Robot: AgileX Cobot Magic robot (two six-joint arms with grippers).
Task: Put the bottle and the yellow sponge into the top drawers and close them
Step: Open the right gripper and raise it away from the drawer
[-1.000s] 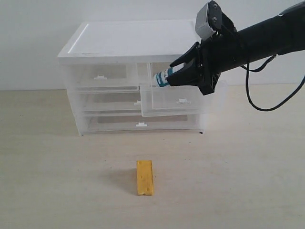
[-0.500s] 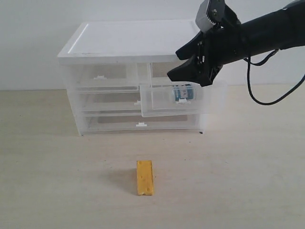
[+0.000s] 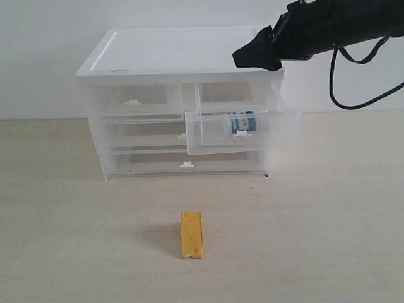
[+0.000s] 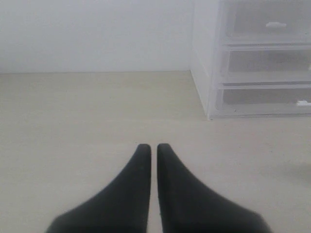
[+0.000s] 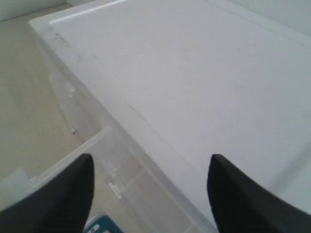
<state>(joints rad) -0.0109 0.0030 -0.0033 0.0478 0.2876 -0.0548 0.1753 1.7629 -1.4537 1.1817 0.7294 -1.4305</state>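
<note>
Two items, one in place. The bottle lies on its side inside the right top drawer, which stands pulled out from the cabinet. The left top drawer is shut. The yellow sponge sits alone on the bench, well in front of the cabinet, touched by nothing.

The right gripper hangs above the cabinet's front right corner, jaws wide apart and empty. The left gripper is well above the bench, in front of the cabinet and to its left, fingers pressed together with nothing between them.

Risks as I see them:
- Closing the right drawer: coming down from over the lid, the gripper could clip the lid edge or the drawer rim.
- An off-centre push on the drawer front, away from the tab handle, would likely skew the drawer and jam it.
- The cabinet looks light, so a hard shove may slide the whole thing back on the bench and leave the drawer part open.
- The bottle on its side can roll and knock around on a fast push. Probably harmless.
- The left drawer needs opening by a small tab, where fingers can easily slip.
- The sponge is low and narrow. Fingers may scrape the bench or squash it unevenly, so it could twist or drop on the way.
</note>
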